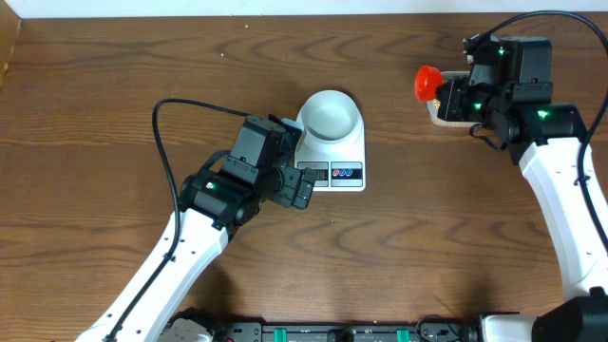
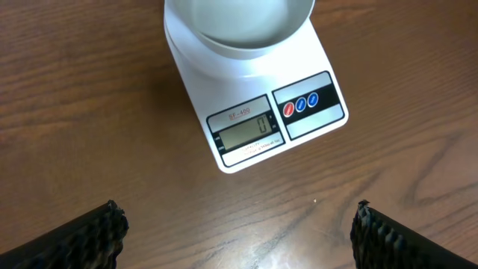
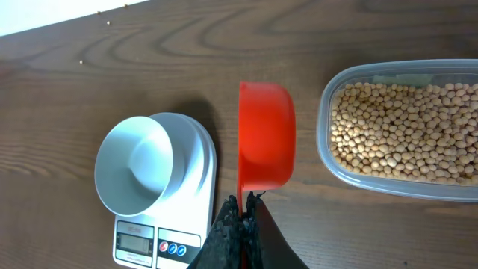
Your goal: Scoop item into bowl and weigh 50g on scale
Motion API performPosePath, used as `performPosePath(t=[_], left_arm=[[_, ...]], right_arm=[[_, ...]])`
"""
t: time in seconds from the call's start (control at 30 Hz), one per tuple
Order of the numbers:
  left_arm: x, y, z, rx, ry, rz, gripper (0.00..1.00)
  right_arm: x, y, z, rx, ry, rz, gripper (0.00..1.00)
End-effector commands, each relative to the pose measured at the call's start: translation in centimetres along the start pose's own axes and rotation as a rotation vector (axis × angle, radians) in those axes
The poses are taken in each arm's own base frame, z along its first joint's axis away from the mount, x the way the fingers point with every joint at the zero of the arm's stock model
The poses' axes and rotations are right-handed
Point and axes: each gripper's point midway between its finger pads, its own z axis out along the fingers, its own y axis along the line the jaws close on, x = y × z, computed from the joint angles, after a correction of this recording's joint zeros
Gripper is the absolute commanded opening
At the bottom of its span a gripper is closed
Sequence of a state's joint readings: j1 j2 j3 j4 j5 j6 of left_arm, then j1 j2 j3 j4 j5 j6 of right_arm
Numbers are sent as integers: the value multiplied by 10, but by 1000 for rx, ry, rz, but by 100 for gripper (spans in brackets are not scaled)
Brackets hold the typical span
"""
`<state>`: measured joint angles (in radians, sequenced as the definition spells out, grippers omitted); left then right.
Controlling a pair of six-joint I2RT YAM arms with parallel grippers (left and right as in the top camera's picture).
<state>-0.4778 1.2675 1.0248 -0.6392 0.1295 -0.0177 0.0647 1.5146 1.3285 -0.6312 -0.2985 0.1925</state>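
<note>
The white bowl (image 1: 330, 114) stands empty on the white scale (image 1: 342, 176); both also show in the left wrist view, bowl (image 2: 239, 22) and scale (image 2: 258, 123), whose display reads 0. My left gripper (image 2: 237, 228) is open and empty, just by the scale's front left corner. My right gripper (image 3: 243, 209) is shut on the handle of a red scoop (image 3: 265, 134), held on its side between the scale (image 3: 187, 217) and the clear tub of tan beans (image 3: 399, 123). No beans show in the scoop. In the overhead view the scoop (image 1: 427, 83) is at the far right.
The clear plastic tub (image 3: 328, 153) lies at the table's far right, mostly hidden under my right arm in the overhead view (image 1: 443, 116). A few stray beans (image 3: 104, 16) lie near the table's far edge. The left arm's cable (image 1: 176, 104) loops over the table.
</note>
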Motion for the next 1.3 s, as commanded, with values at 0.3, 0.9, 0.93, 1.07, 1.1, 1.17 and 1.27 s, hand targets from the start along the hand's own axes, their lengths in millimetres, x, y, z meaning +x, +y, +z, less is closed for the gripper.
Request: performPosePath(t=[0.3,0.9,0.93,1.07,1.1,1.17,1.27], left_arm=[[-5,-1,-2,9,-27,17,98],[-2,-1,-2,8,-16,16,98],[-2,-1,-2,8,-16,16,98],[-2,-1,-2,8,-16,16,98],[-2,-1,-2,8,-15,16,98],[-2,-1,-2,8,-15,16,98],[-2,-1,-2,8,-15,16,98]], right_arm=[[-7,0,-3,2,-18,-16,1],[-7,0,-3,1,-18,-16,1],[-7,0,-3,1,-18,-16,1],[-7,0,-3,1,-17,-16,1],[-7,0,-3,1,-17,-16,1],[-7,0,-3,1,-17,-16,1],[-7,0,-3,2,-16,-15,1]])
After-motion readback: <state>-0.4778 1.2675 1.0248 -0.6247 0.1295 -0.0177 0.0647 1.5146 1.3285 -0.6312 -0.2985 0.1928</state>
